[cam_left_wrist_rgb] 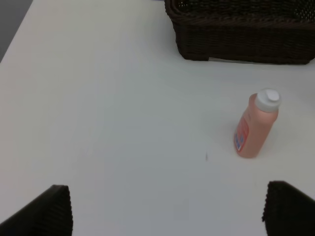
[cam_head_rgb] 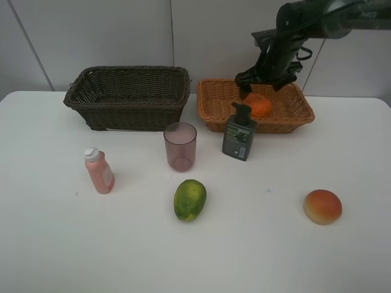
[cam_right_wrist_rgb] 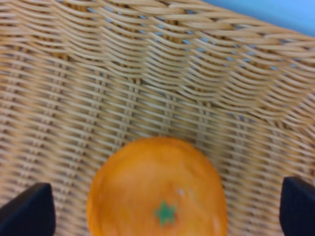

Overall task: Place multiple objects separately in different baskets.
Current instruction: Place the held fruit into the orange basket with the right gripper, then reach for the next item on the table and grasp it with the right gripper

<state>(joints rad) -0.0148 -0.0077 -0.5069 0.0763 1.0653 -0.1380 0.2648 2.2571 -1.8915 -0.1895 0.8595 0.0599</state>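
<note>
R gripper hangs over the light basket w/ jaws spread wide. The orange lies on the basket floor between the fingers, not gripped; weave shows on each side of it in the R wrist view. L gripper is also spread wide, holding nothing, above bare table near the pink bottle

Room: both baskets sit at the back by the table's far edge w/ a narrow gap between them. The dark basket is on the L. Pump bottle stands just in front of the light basket's front rim – touching or not, can't tell. Cup stands near the dark basket's front R corner, apart from it. Mango and round fruit lie well apart, w/ a broad open stretch of table between them and along the front edge

Views: high cam doesn't show the L gripper at all; L wrist shows it, plus the pink bottle upright, the dark basket's wall and the table's side edge. R wrist, blurred, shows weave and the orange's green stem mark – in the high cam the pump head partly hides that orange
</note>
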